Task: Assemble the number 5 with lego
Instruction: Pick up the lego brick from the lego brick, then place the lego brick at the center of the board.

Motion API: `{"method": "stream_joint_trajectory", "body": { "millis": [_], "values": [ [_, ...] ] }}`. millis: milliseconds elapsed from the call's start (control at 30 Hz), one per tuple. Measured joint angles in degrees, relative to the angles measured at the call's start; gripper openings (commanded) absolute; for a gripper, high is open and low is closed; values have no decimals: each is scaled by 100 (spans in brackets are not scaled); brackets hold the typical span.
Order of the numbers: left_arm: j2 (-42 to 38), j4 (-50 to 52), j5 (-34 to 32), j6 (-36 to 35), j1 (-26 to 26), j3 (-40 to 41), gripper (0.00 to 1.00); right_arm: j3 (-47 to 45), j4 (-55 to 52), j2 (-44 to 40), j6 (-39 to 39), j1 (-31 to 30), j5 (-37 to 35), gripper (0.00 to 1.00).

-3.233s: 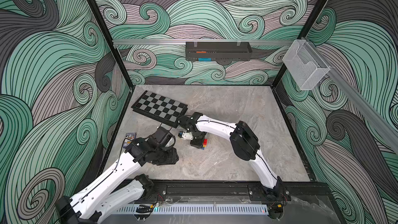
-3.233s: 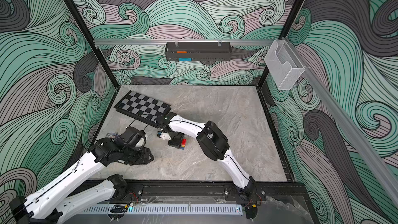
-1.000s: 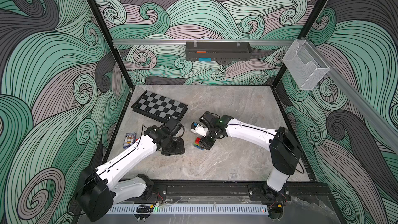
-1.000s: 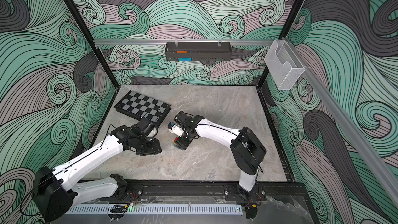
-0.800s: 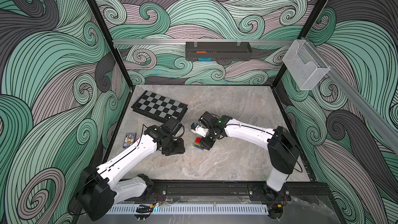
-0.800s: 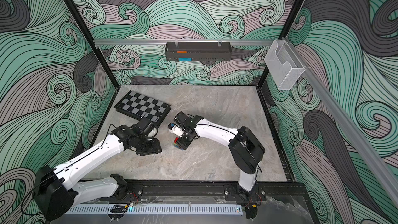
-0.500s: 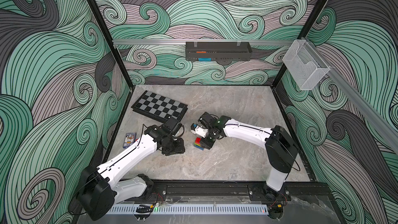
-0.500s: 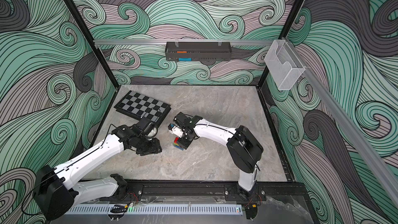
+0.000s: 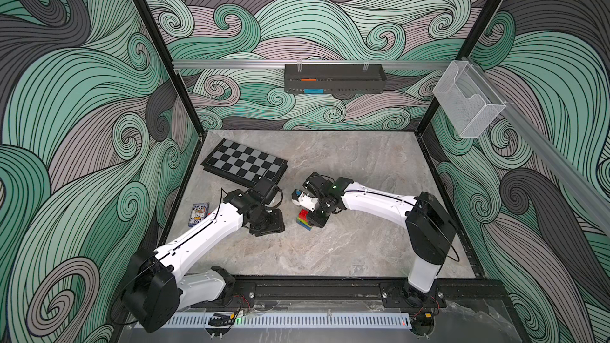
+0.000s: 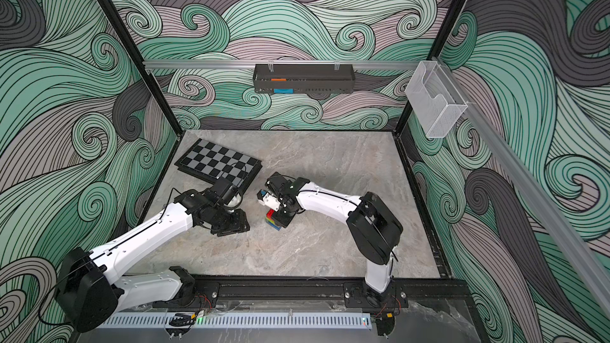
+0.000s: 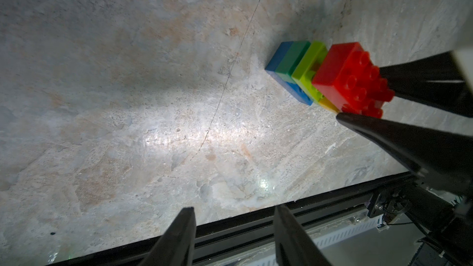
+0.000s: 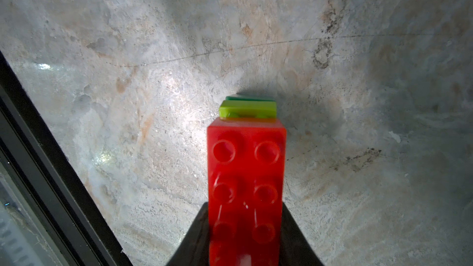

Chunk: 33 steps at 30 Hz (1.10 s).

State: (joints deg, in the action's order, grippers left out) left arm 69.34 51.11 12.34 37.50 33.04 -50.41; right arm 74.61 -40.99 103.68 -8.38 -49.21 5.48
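**Right gripper clamped red brick atop stack; left gripper open, empty**

Top views: stack (image 9: 303, 220) stood near the table (image 9: 356, 245) centre, in both top views. It was well apart from the chessboard (image 9: 244, 164) at the back left corner and the card box (image 9: 199, 214) by the left edge. Right gripper (image 9: 309, 218) sat on the stack, fingertips hidden. Left gripper (image 9: 268, 225) was just beside the stack, not touching.

Left wrist: left gripper (image 11: 233, 209) jaws were apart, nothing between. The stack ran blue on the table, dark green, lime, yellow, then red brick (image 11: 337, 72) on top. Right gripper (image 11: 363, 93) fingers pressed the brick's two sides.

Right wrist: red brick (image 12: 245, 170) filled the right gripper (image 12: 245, 211), no gap visible. Lime brick (image 12: 248, 108) showed beyond it.
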Motion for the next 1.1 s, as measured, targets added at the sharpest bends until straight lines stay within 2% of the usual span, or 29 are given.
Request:
{"method": "stream_joint_trajectory", "body": {
  "millis": [433,667,867,1100],
  "values": [
    [214,-341,225,0,-166,31,56,11,133,-308,103,31,61,32],
    [201,-343,254,-2,-229,44,56,11,157,-638,466,599,-109,32],
    [179,-367,289,-13,-330,173,59,-232,175,-496,789,992,-378,32],
    [251,-498,361,-52,-345,184,59,-699,223,-138,1095,1067,-551,32]
  ]
}}
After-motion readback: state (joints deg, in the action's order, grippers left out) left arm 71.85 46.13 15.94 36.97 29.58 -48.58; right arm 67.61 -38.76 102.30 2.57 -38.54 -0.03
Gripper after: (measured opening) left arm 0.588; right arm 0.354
